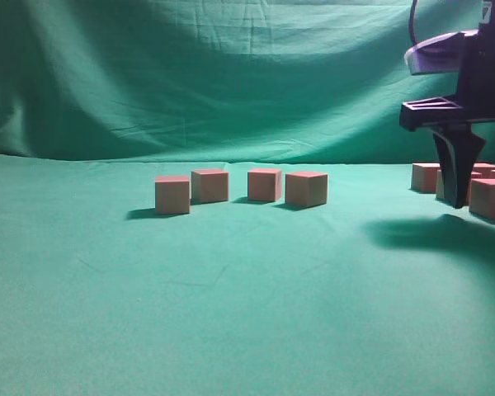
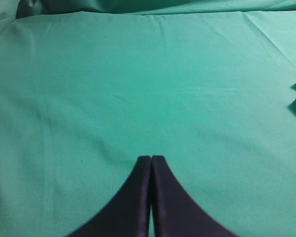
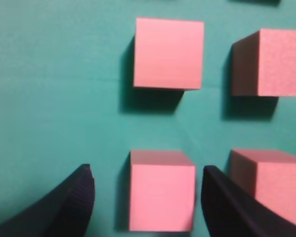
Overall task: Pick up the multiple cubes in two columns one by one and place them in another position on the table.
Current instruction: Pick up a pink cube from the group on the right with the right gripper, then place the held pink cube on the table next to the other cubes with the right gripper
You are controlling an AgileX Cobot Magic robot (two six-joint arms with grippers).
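Four cubes (image 1: 240, 188) already sit in a row in the middle of the table (image 1: 231, 313). More wait in their two columns (image 3: 214, 123) at the far right. My right gripper (image 3: 145, 197) hangs over them, jaws wide open around one cube (image 3: 162, 190), not squeezing it. My left gripper (image 2: 151, 159) is shut, holding nothing.

The tabletop (image 1: 231, 313) wears a plain green cloth, and the draped backdrop (image 1: 190, 74) behind it is the same green, darker in its folds. The cubes (image 1: 239, 188) show pinkish-red tops over tan-brown sides; seen from above they glow flat pink. Both claws, left (image 2: 151, 159) and right (image 3: 148, 190), are matte black.
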